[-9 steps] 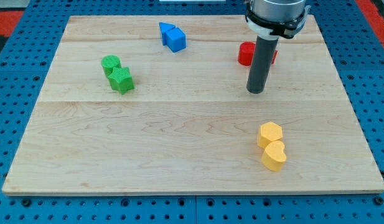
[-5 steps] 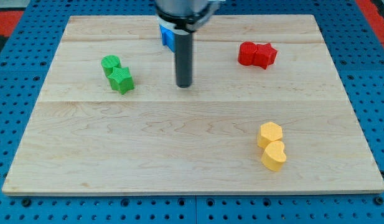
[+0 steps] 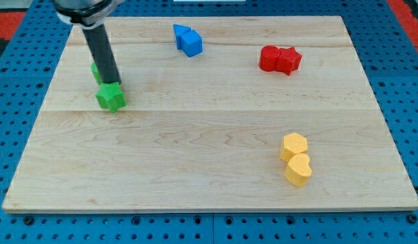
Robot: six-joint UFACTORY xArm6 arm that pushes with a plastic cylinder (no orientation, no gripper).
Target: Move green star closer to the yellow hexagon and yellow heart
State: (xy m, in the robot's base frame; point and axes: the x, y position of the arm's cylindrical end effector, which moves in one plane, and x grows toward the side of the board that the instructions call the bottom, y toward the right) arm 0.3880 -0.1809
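The green star lies at the board's left, a little above mid-height. My tip stands right at the star's top edge, touching or nearly touching it. Another green block sits just behind the rod, mostly hidden by it. The yellow hexagon and the yellow heart sit together at the lower right, far from the star.
Two blue blocks sit together at the top centre. Two red blocks sit together at the top right. The wooden board rests on a blue pegboard.
The rod has swept from the right side across to the left. The green star has shifted left and down, and the other green block has shifted left.
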